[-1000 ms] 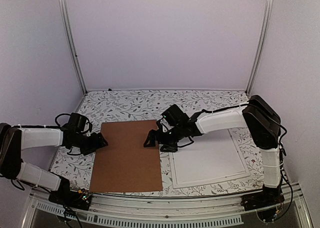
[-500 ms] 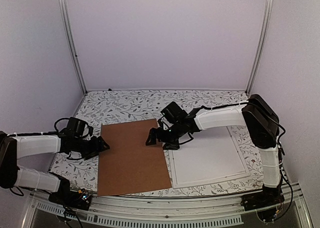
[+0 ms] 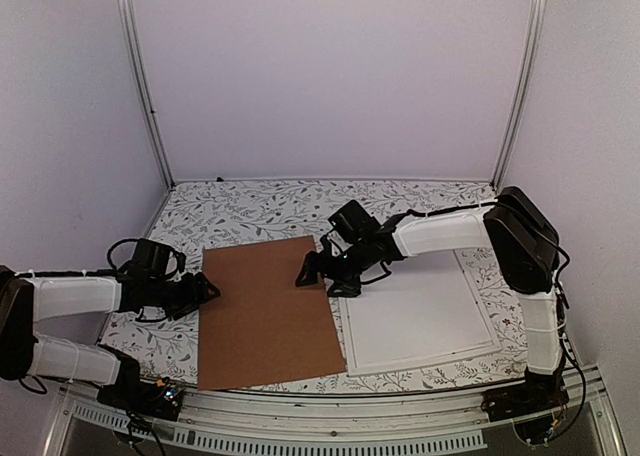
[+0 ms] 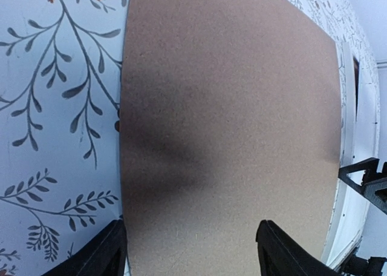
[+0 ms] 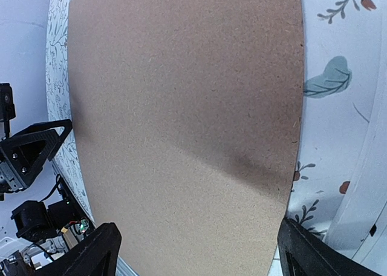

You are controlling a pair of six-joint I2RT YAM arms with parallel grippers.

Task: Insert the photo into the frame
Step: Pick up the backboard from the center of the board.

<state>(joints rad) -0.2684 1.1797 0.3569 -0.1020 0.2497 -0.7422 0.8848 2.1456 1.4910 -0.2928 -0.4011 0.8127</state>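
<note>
Overhead: brown backing board (image 3: 265, 311) lies flat and skewed. The left gripper (image 3: 205, 288) is at its left edge and the right gripper (image 3: 305, 273) at its far right corner, probably to slide it. White frame (image 3: 430, 326) just right; no photo in sight.
Left wrist: fingers (image 4: 109, 252) spread, gripping nothing.
Right wrist: fingers (image 5: 94, 255) likewise wide apart.

Lab test booth: plain white walls (image 3: 330, 76) behind floral-print table (image 3: 260, 206), metal posts (image 3: 143, 76) at table's back corners.

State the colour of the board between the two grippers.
Plain brown board; clearest in the right wrist view.
</note>
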